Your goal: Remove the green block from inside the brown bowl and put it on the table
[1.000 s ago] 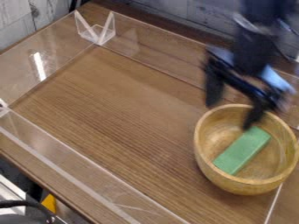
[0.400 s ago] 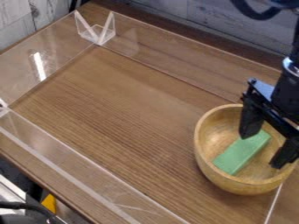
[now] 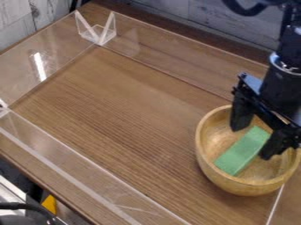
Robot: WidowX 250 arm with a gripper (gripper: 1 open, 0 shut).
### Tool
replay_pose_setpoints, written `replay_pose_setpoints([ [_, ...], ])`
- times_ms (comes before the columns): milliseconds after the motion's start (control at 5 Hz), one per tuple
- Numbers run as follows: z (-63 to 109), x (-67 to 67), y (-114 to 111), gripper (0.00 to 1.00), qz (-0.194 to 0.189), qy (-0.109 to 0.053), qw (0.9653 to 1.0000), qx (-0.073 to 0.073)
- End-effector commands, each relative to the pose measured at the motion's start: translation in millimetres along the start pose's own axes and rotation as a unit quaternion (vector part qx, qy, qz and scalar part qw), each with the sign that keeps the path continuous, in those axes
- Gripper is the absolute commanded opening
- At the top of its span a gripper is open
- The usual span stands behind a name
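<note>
The green block (image 3: 240, 154) lies flat inside the brown bowl (image 3: 213, 162), which sits on the table (image 3: 129, 114) at the lower right. My gripper (image 3: 260, 132) hangs over the bowl, pointing down, with its black fingers (image 3: 241, 117) spread wide on either side of the block's far end. It is open and holds nothing. The far end of the block is partly hidden behind the fingers.
Low clear acrylic walls (image 3: 47, 167) run along the table's edges. A small clear angled stand (image 3: 97, 29) sits at the back left. The bowl lies close to the table's right edge.
The gripper has come down and to the right from above the bowl's far rim into the bowl, now straddling the green block. The block and bowl have stayed put.
</note>
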State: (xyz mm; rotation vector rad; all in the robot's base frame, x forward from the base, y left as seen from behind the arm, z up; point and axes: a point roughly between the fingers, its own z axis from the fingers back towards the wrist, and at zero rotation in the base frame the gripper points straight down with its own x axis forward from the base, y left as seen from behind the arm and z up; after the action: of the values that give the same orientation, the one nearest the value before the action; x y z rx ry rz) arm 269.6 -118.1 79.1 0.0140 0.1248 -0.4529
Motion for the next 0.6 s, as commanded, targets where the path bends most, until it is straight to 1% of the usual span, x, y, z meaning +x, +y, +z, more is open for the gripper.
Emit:
replay_pose_setpoints([
  [0, 4.9, 4.3, 9.2, 1.00, -0.003, -0.022, 0.9997, 0.004],
  [200, -0.2, 7.2, 12.6, 1.00, -0.004, -0.023, 0.9997, 0.003],
  [400, -0.7, 9.1, 12.4, 1.00, -0.002, -0.023, 0.9997, 0.001],
])
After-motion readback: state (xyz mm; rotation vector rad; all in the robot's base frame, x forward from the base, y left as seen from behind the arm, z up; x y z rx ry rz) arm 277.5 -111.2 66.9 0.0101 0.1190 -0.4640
